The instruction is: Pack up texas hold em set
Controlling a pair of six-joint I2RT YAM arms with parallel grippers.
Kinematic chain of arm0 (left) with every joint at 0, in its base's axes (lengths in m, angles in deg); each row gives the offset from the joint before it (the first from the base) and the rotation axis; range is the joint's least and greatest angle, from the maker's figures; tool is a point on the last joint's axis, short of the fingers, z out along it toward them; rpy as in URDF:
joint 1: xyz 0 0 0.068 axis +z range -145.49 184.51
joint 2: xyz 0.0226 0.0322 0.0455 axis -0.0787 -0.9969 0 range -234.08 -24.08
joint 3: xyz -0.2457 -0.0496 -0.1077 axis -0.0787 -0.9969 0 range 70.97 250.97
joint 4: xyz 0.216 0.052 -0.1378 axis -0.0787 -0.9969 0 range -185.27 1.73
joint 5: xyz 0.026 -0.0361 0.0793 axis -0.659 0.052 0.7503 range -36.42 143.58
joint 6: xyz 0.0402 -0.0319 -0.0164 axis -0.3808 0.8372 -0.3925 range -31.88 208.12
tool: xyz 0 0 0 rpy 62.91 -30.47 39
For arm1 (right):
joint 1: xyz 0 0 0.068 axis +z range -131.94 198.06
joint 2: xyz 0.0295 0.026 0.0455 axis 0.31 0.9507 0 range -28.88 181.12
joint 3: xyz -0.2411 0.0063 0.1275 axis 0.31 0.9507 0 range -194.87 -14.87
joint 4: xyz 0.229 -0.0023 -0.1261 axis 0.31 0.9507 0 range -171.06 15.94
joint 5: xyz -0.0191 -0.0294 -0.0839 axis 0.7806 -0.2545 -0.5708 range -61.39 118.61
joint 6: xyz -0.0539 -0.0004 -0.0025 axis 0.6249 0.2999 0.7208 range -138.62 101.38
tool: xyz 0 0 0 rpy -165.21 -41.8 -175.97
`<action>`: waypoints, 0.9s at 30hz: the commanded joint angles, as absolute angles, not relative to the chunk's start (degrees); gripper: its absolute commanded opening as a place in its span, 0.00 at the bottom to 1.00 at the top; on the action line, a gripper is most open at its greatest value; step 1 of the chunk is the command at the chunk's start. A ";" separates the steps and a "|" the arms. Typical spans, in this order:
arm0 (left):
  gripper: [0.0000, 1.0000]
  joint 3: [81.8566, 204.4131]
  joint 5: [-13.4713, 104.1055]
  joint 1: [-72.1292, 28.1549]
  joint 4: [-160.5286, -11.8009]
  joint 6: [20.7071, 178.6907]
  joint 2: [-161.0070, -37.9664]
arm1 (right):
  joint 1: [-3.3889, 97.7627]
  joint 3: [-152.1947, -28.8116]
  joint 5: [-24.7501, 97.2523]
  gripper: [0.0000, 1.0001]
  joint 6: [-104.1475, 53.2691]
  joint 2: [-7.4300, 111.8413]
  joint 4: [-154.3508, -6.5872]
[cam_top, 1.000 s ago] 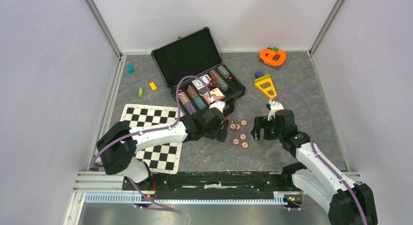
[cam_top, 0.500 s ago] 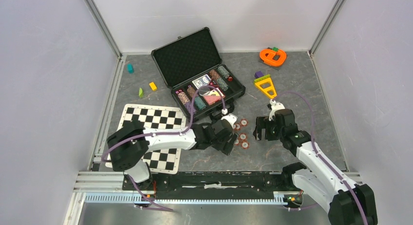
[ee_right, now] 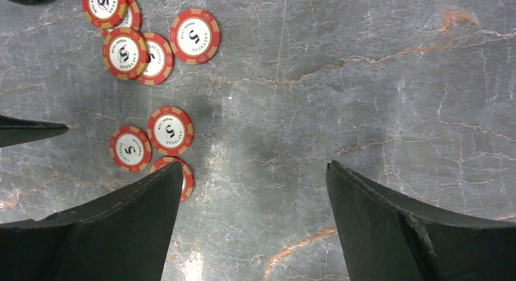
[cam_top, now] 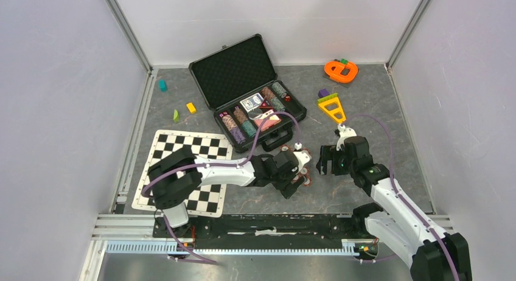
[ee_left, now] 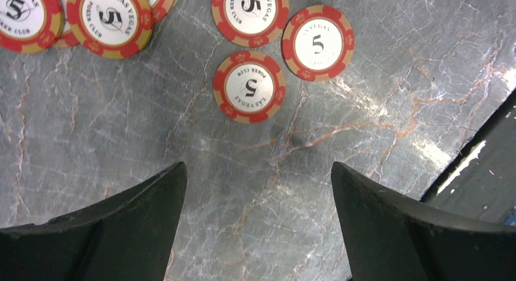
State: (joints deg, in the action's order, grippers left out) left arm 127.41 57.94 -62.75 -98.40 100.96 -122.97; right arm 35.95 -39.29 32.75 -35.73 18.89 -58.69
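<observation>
Chips (ee_left: 249, 86), red and white and marked 5, are scattered flat on the grey marbled table (ee_left: 365, 141), and the left gripper (ee_left: 258, 171) is held spread and empty just above them. Beside it, the right gripper (ee_right: 255, 168) is likewise held wide with nothing between its fingers, one chip partly hidden under a finger. Farther back, the black case (cam_top: 234, 71) is laid open, with coloured chip stacks (cam_top: 237, 120) and card decks (cam_top: 251, 103) in its tray.
</observation>
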 commanded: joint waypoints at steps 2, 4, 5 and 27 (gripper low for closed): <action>0.93 131.93 58.06 -62.94 -97.54 94.95 -126.28 | 36.08 -41.41 34.12 0.93 -35.70 18.21 -60.23; 0.93 132.55 57.59 -62.91 -97.54 94.40 -126.94 | 36.08 -41.51 34.27 0.93 -35.69 18.13 -60.23; 0.92 132.71 57.54 -62.97 -97.27 94.15 -127.14 | 36.04 -41.51 34.17 0.93 -35.71 17.99 -60.24; 0.87 137.09 55.60 -62.98 -98.72 90.68 -132.83 | 36.06 -40.32 22.57 0.94 -39.98 9.88 -60.58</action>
State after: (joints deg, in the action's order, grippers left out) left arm 134.65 57.39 -62.75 -98.27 92.92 -130.73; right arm 35.95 -39.29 25.69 -38.94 11.31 -59.52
